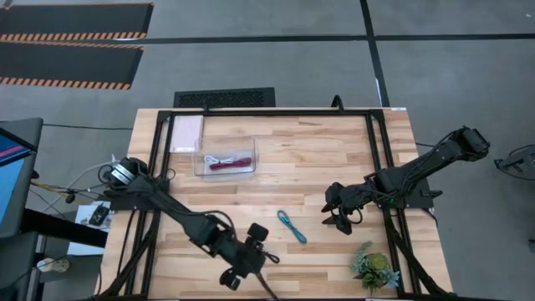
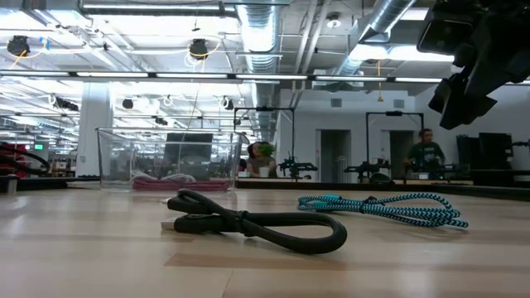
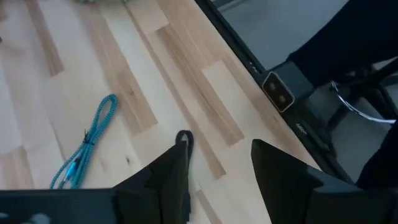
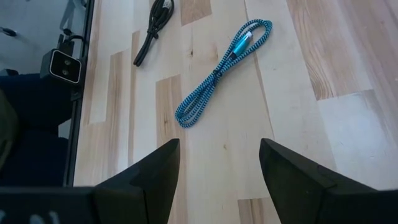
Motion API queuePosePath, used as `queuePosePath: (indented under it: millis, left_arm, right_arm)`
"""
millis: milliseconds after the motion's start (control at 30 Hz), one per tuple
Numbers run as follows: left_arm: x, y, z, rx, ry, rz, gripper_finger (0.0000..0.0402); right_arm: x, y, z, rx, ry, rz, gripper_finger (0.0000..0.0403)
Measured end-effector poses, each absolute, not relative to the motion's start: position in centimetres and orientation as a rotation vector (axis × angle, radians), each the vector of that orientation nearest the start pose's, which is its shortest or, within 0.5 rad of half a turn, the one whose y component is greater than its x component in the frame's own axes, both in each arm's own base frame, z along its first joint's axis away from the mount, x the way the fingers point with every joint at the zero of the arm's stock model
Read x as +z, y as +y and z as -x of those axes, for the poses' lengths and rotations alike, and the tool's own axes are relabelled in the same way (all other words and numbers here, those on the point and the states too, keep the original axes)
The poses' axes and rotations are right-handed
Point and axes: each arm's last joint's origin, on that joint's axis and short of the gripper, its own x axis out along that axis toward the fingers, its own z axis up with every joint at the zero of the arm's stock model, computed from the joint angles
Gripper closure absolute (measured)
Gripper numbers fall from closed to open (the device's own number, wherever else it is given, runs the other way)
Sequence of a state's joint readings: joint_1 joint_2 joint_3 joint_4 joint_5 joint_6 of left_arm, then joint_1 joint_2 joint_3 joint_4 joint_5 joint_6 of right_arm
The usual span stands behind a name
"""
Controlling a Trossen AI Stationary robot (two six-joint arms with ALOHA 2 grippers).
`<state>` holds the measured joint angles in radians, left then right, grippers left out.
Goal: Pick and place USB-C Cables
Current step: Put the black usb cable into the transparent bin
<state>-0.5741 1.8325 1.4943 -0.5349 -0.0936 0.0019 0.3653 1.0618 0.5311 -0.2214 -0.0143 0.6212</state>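
On the tabletop [image 1: 318, 159], a clear bin [image 1: 226, 155] at 11 o'clock contains the white cable [image 1: 219, 159] and maroon cable [image 1: 231, 165]. Left hand [image 1: 253, 253] and right hand [image 1: 338, 216] both released. Teal cable [image 1: 292, 227] lies between them; black cable [image 2: 257, 223] beside the left hand.

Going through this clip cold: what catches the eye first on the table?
Two cables lie loose on the bare wood near the front: a teal cable mid-table and a black cable just by the left gripper, whose open fingers hang over it. The right gripper, also open, hovers to the teal cable's right. Farther back, a clear bin already holds a white cable and a maroon cable.
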Motion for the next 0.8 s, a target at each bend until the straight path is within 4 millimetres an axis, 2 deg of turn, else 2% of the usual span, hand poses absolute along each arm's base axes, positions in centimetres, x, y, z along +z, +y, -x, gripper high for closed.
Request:
queuePosePath:
  millis: [200,367,600,800]
  left_arm:
    - [24.1,-20.1,-34.1,-0.413,0.879,-0.301,0.0235]
    - [21.0,-18.6,-34.1,-0.37,0.885,-0.298,0.0235]
    - [16.8,-16.2,-33.8,-0.343,0.847,-0.207,0.0235]
    - [15.2,-15.4,-33.2,-0.357,0.846,-0.147,0.0235]
  right_arm:
    - [19.6,7.3,-19.0,0.117,0.829,-0.453,0.0159]
    - [19.5,7.3,-19.0,0.125,0.833,-0.455,0.0159]
    - [19.5,7.3,-19.0,0.127,0.833,-0.45,0.0159]
    - [19.5,7.3,-19.0,0.144,0.829,-0.414,0.0159]
